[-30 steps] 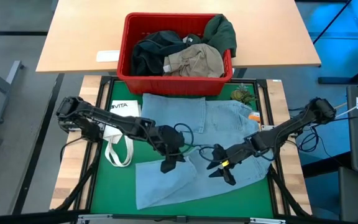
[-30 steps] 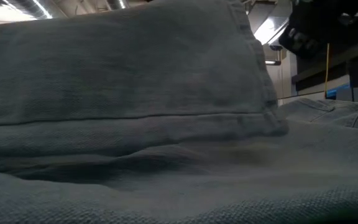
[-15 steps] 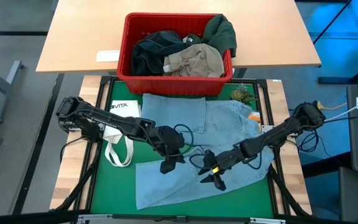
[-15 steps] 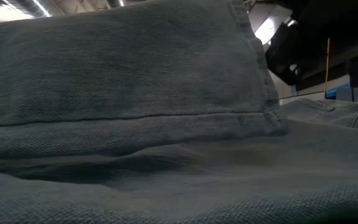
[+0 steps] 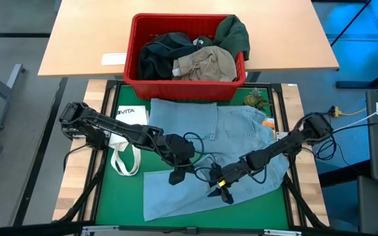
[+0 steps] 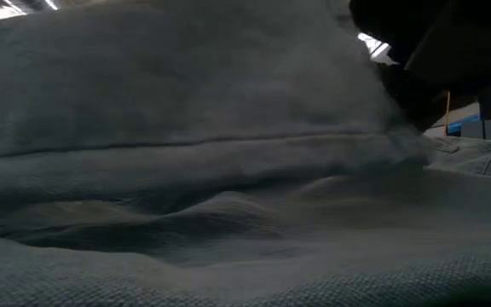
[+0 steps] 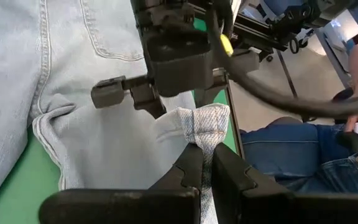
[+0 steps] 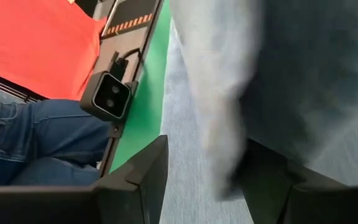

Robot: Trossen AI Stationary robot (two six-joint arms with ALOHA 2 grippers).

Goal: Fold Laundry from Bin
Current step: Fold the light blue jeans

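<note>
The light blue jeans [image 5: 195,124] lie spread on the green mat below the red bin [image 5: 131,65], which holds black [image 5: 159,56], khaki [image 5: 205,62] and dark green [image 5: 231,33] garments. My left gripper [image 5: 176,175] is shut on a raised fold of the jeans near the mat's middle. My right gripper [image 5: 219,190] is open just to its right, low over the denim. In the right wrist view a blurred ridge of denim [image 8: 222,124] stands between its fingers [image 8: 143,177]; whether they touch it I cannot tell. Denim [image 6: 186,102] fills the low view. My left gripper pinches a narrow raised fold of denim with a seam along it [image 7: 205,124] between its two fingers [image 7: 188,168]. The fold is doubled cloth and stands up as a small peak above the fingertips. The rest of the jeans lies on the mat.
A white tote bag with loop handles [image 5: 125,141] lies at the mat's left. A small green object [image 5: 256,100] sits at the mat's far right corner. A person's legs in jeans [image 7: 291,149] show beyond the table's near edge.
My right gripper has gone toward the table's left and near edges, closing in on my left gripper and coming lower over the jeans. In the low view the denim ridge has shifted and blurred.
</note>
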